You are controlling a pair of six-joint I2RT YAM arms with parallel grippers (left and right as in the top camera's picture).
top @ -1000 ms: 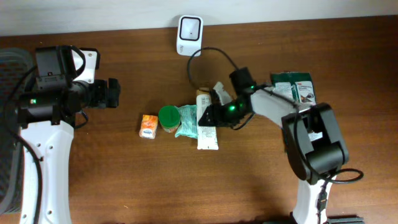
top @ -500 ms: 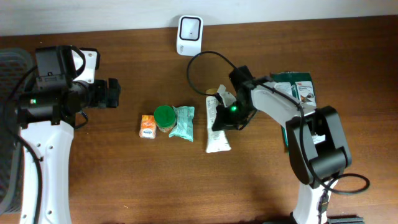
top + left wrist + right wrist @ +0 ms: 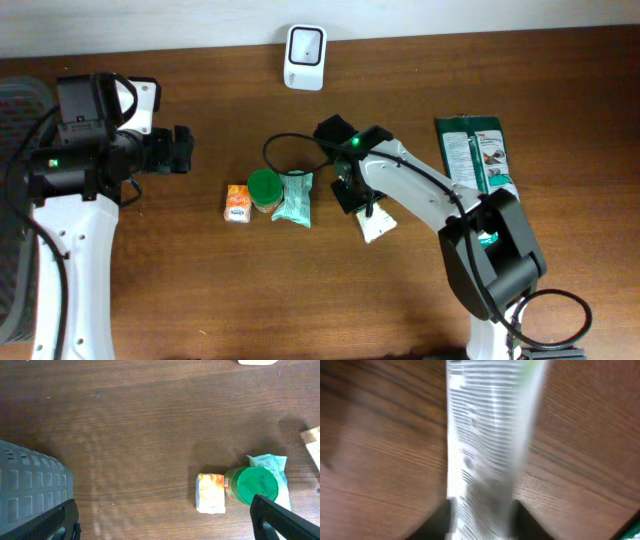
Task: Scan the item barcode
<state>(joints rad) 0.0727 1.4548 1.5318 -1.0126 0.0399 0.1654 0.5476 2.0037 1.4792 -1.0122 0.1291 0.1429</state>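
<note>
My right gripper (image 3: 352, 192) is shut on one end of a white printed packet (image 3: 378, 226). The packet reaches down and right from the jaws, just above the wooden table. In the right wrist view the blurred packet (image 3: 487, 435) fills the gap between the two dark fingers. The white scanner (image 3: 304, 45) stands at the back edge, well apart from the packet. My left gripper (image 3: 186, 150) hovers over the left of the table, open and holding nothing. Its fingers (image 3: 280, 520) stand far apart.
An orange box (image 3: 237, 203), a green-lidded jar (image 3: 267, 190) and a teal pouch (image 3: 296, 198) lie in a row left of the right gripper. A green package (image 3: 477, 150) lies at the right. A grey basket (image 3: 30, 485) sits at the far left. A black cable (image 3: 285, 145) loops behind the right arm.
The right gripper pulled the white packet away from the row of items, to the right, turning and rising a little with it. The left arm has not moved.
</note>
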